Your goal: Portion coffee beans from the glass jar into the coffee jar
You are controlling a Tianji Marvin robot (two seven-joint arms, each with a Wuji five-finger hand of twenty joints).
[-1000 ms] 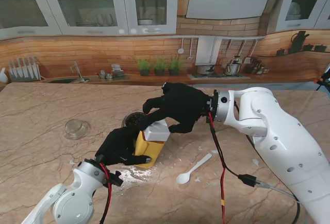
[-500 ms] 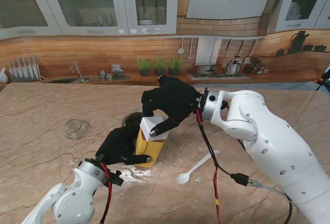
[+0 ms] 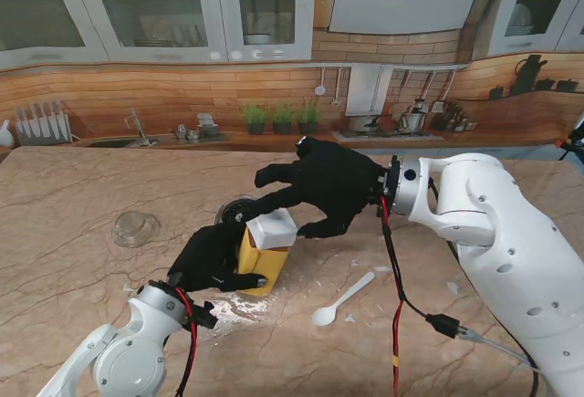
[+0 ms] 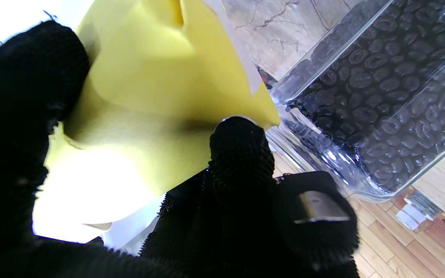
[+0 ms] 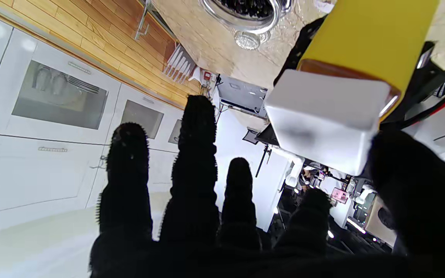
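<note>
The coffee jar (image 3: 265, 258), yellow with a white lid (image 3: 273, 230), leans with its long axis toward one o'clock, lid end up. The left hand (image 3: 212, 258) grips its body at eight o'clock. The right hand (image 3: 321, 187) hovers spread above the lid, holding nothing. The glass jar (image 3: 235, 210) stands just beyond, at eleven o'clock.

I look down on a desk (image 3: 73, 269) of beige marble with brown veins. Beyond its far edge stands a printed kitchen backdrop: white wall cabinets (image 3: 155, 14) with glass doors across the top, wood-plank panelling (image 3: 137, 87) under them, a knife rack (image 3: 46, 121) on my left, three small potted plants (image 3: 281, 116) in the middle, a range hood (image 3: 370, 87) and pots to my right. The light is even and bright.
</note>
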